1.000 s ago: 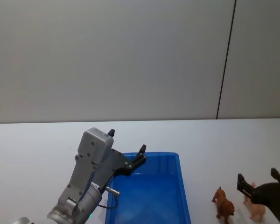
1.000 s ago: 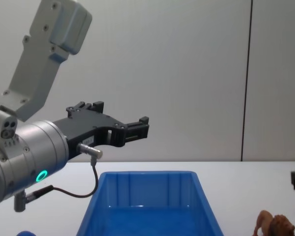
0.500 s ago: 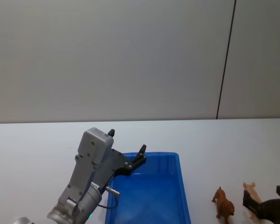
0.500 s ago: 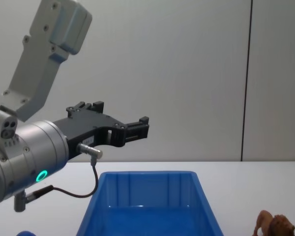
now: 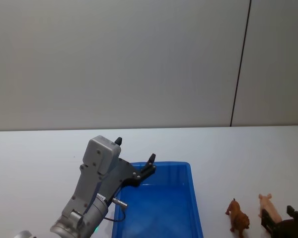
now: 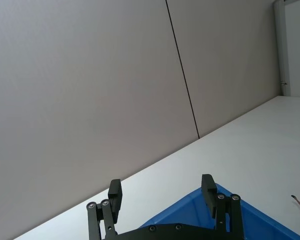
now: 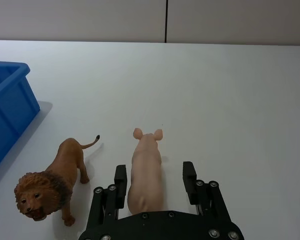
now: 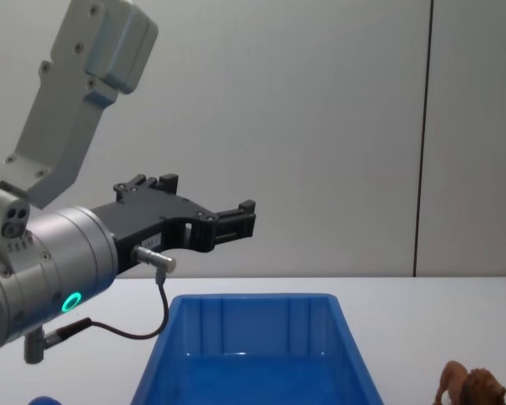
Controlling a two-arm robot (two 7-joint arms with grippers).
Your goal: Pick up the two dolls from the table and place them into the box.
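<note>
Blue plastic, ribbed inside and rolled at the rim: the box, on the white table straight ahead of the robot.

Above its far left corner, the left gripper: hangs in the air, fingers spread wide with nothing between them. Matches the pictures from a second ago and from half a second ago exactly; no shift of arm or fingers.

To the right of the box, low over the table, the right gripper: stands with fingers apart, one on each side of the pale pink pig, around its rear half, not clamped. Cannot tell whether either finger touches the flanks. Sits much lower in the head view than a second ago, down at the bottom right corner; back then stood higher up, across the pig, hiding part of it. Now leaves the pig's head and shoulders uncovered there.

As for the pig: stands upright on all fours on the table, snout pointing away from the robot, in the same place as before. Just beside it, on the side toward the box, the brown lion: also stands upright, apart from the pig and from the gripper's finger, maned head toward the robot, thin tail toward the far side. Keeps the spot held a second ago. Both toys outside the box, on the table, near its right wall.
</note>
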